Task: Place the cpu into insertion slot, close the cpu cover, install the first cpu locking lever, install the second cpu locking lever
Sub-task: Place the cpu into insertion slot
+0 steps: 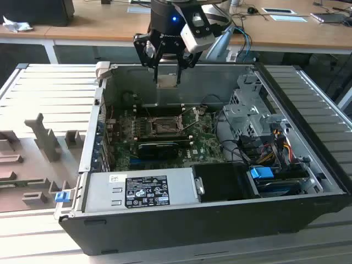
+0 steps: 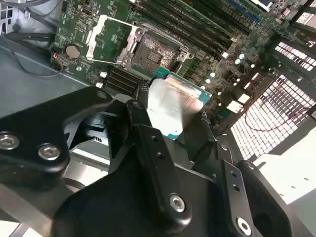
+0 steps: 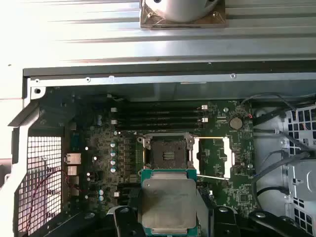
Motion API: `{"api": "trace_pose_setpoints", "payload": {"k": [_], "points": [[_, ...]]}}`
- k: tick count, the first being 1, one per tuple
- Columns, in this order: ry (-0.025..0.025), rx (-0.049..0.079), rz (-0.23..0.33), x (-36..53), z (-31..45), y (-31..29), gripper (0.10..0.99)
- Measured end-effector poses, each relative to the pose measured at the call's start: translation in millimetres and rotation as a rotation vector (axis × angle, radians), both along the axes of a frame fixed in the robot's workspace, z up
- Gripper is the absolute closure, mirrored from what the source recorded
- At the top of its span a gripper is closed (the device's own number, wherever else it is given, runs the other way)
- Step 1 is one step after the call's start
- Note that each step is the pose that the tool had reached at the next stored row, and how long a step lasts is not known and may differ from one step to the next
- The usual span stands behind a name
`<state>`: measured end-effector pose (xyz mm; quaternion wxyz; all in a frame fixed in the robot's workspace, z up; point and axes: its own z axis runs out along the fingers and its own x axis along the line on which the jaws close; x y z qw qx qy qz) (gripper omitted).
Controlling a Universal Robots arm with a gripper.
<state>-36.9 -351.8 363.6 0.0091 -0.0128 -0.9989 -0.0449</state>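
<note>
My gripper (image 1: 166, 77) hangs above the open computer case, shut on the cpu (image 1: 167, 81), a flat silvery-beige square held level by two opposite edges. In both wrist views the black fingers (image 3: 123, 219) clamp the cpu (image 3: 168, 200) (image 2: 173, 106). Below and ahead of it on the green motherboard lies the insertion slot (image 3: 167, 154) (image 2: 152, 54) (image 1: 165, 126), dark, square and uncovered. The cpu cover (image 3: 213, 157) (image 2: 111, 39) is swung open, lying flat beside the slot with the board showing through its cut-out. A thin bright lever rod (image 3: 212, 177) runs past the cover.
Memory sticks (image 3: 160, 116) lie along one side of the slot and black memory slots (image 1: 159, 147) along the other. A power supply (image 1: 140, 190) fills the case's near side, and a drive cage (image 1: 250, 115) with cables stands at the exterior view's right. Grey fixtures (image 1: 44, 137) sit outside the case.
</note>
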Motion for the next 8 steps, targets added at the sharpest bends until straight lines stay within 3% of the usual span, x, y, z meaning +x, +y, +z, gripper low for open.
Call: {"api": "trace_pose_setpoints", "payload": {"k": [2, 4, 8], "points": [[0.0000, 0.000, -0.011, 0.0, 0.0, 0.0, 0.557], [0.0000, -0.004, -0.077, 0.0, -0.4, 0.0, 0.557], [0.0002, -0.005, -0.155, 0.1, -1.1, 0.0, 0.557]]}}
